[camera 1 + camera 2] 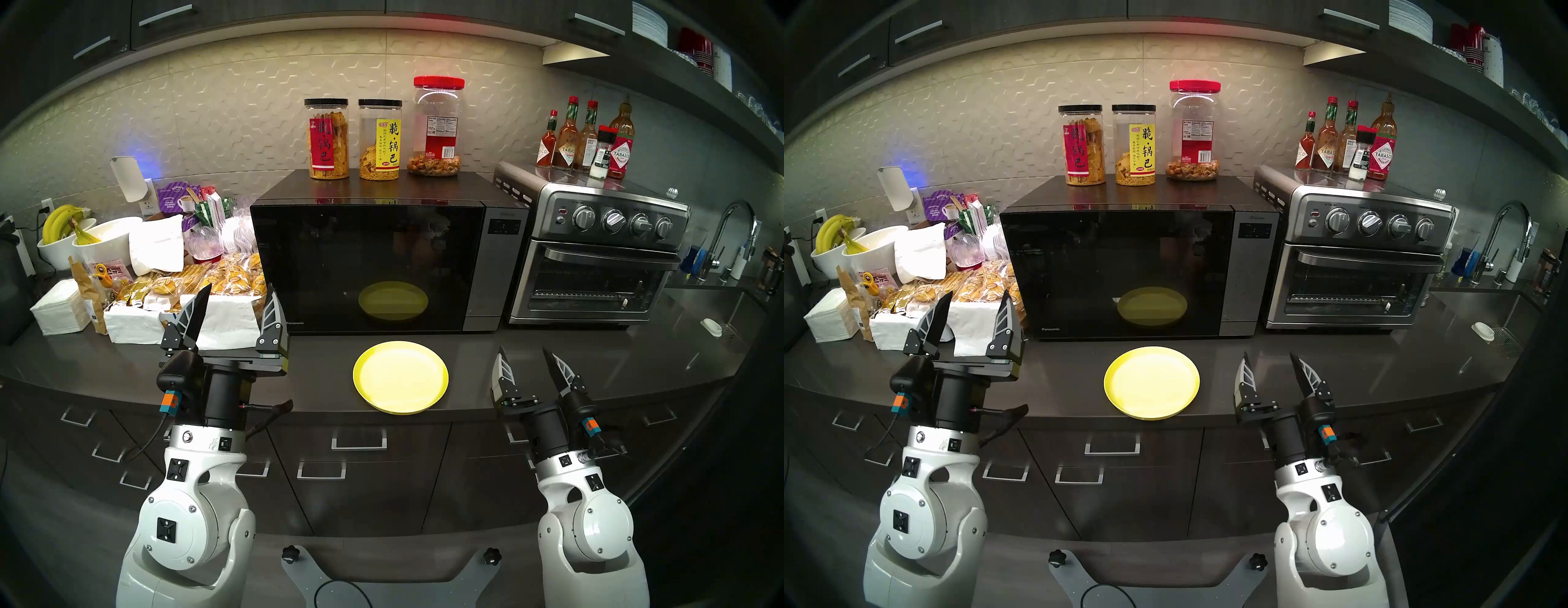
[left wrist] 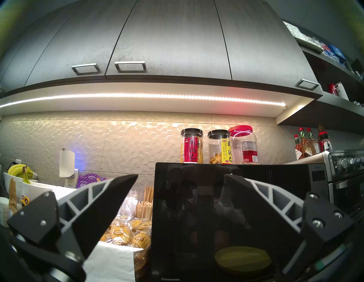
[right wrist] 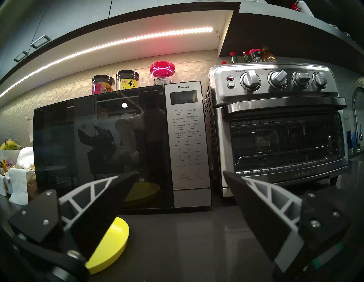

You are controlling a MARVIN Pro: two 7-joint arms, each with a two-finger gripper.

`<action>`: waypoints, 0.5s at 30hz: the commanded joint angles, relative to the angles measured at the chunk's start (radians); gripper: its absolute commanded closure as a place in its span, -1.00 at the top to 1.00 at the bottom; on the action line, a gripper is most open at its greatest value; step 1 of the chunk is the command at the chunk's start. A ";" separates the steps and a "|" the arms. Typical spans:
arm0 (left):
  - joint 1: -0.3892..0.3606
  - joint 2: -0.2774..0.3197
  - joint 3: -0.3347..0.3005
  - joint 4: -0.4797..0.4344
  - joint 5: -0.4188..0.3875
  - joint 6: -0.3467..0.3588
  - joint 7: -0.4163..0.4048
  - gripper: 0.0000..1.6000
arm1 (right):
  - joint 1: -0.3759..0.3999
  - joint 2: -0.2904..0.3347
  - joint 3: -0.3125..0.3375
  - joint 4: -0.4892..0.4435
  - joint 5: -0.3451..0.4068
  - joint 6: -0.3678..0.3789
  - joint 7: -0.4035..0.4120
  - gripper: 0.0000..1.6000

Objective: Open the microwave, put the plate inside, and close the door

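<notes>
plate [image 1: 400, 377] flat, rim up | counter [image 1: 594, 365] | door [image 1: 365, 267] shut

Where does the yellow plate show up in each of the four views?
Head stereo left: plate on the counter, centre, before the microwave.
Head stereo right: plate, slightly left of centre.
Left wrist: not in view; only its reflection in the door.
Right wrist: bottom left, partly behind a finger.
Shared landmark: the microwave.
</notes>
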 commanded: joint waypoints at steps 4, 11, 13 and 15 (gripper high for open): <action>0.001 -0.001 -0.001 -0.017 0.001 -0.002 0.001 1.00 | 0.002 -0.001 -0.001 -0.019 0.000 -0.002 -0.002 1.00; 0.001 -0.001 -0.001 -0.017 0.001 -0.002 0.001 1.00 | 0.002 -0.001 -0.001 -0.019 0.000 -0.002 -0.002 1.00; 0.001 -0.001 -0.001 -0.017 0.001 -0.002 0.000 1.00 | 0.002 -0.001 -0.001 -0.019 0.000 -0.002 -0.002 1.00; 0.001 -0.001 -0.001 -0.017 0.001 -0.002 0.000 1.00 | 0.002 0.000 -0.001 -0.019 0.000 -0.002 -0.002 1.00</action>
